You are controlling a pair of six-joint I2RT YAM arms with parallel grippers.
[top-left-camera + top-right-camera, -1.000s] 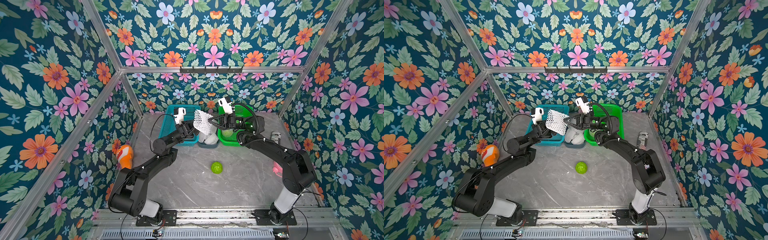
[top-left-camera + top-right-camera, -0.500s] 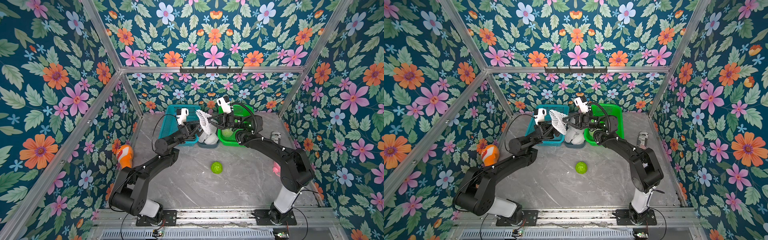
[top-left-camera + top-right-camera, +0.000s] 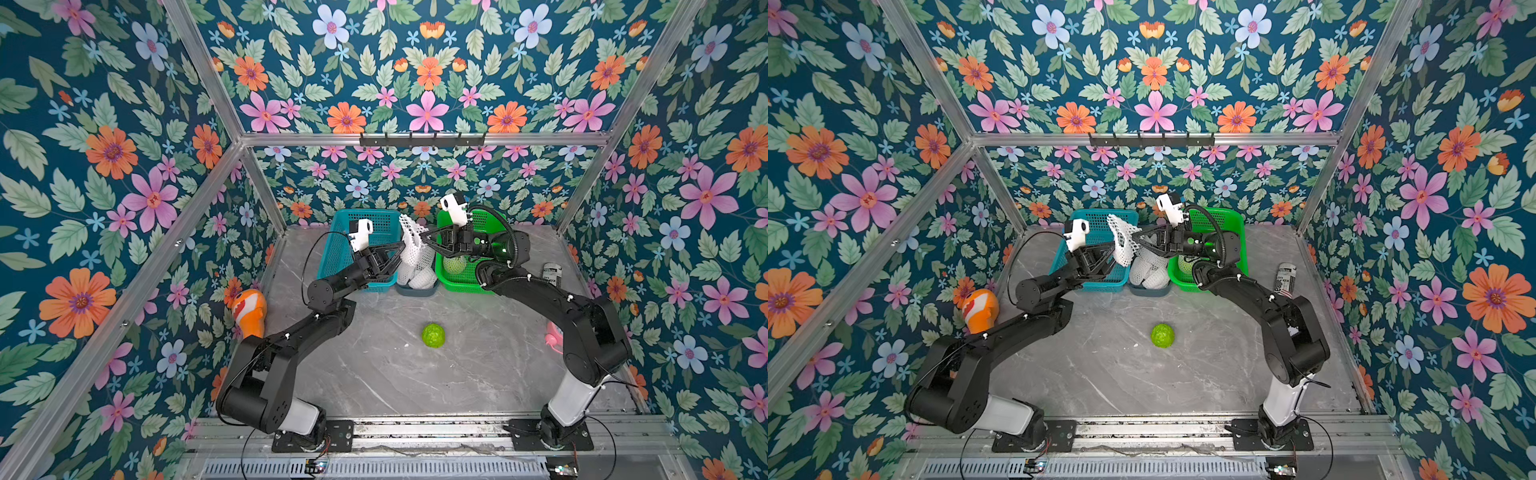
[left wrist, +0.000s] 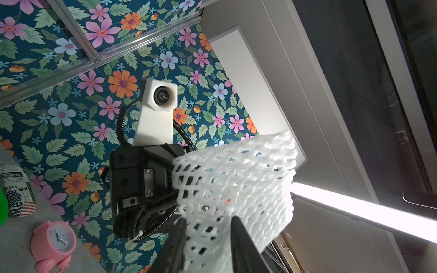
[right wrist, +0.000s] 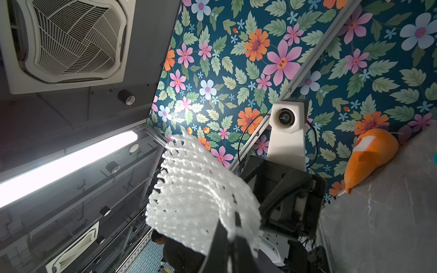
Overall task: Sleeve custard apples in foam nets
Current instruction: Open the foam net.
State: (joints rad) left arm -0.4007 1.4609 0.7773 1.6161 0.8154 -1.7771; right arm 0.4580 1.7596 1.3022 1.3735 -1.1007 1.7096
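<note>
The left tool (image 4: 209, 227) has moved in onto the foam net (image 3: 409, 232), upper centre; grip unclear. The right tool (image 3: 422, 240) pinches it. Seat both on opposite rims before stretching.

Both arms reach toward 12 o'clock, tips nearly meeting. The left gripper (image 3: 400, 251) points toward 2 o'clock, fingers (image 4: 243, 245) flanking the foam net (image 3: 409, 232) — whether they pinch it cannot be told. The right gripper (image 3: 422, 238) points toward 9 o'clock — clamped on that net.
</note>
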